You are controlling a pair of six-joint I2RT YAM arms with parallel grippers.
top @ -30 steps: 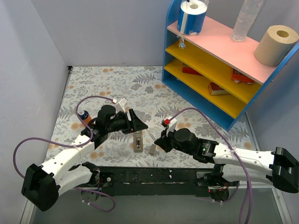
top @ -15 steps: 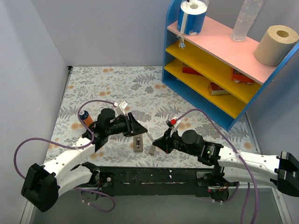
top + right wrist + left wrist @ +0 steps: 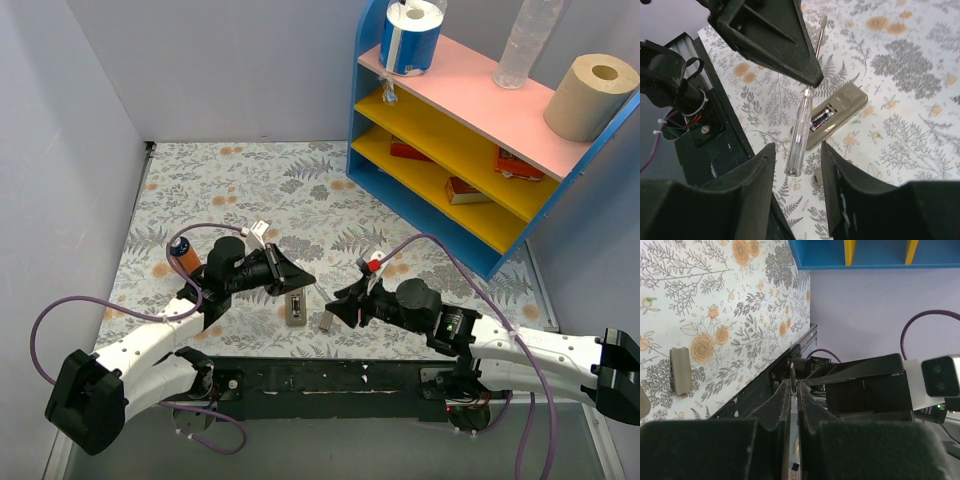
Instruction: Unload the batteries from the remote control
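A table (image 3: pixel 250 180) covered in a floral cloth, with two robot arms reaching in from its near edge. Between them, close to that edge, the remote control (image 3: pixel 840 112) lies face down with its grey back up. Its recessed compartment is uncovered, and the batteries (image 3: pixel 821 118) sit inside it side by side, dark and small. The lid (image 3: pixel 681 371), a flat grey rectangle, lies on the cloth just beside the remote, on the right arm's side.

The left gripper (image 3: pixel 794 385) hovers over the remote with its fingers pressed nearly together on a screwdriver (image 3: pixel 800 135). The screwdriver's metal shaft sticks out past one side of the fingers. Its clear handle slants down the other side, across the near end of the remote. The right gripper (image 3: pixel 797 150) is near the lid, its fingers spread apart with nothing held between them.

At the back right stands a blue shelf unit (image 3: pixel 362 110). Its pink top holds a wrapped toilet roll (image 3: pixel 410 38), a clear bottle (image 3: pixel 527 40) and a brown paper roll (image 3: pixel 590 95). The yellow shelves below hold a few flat red items (image 3: pixel 465 190).
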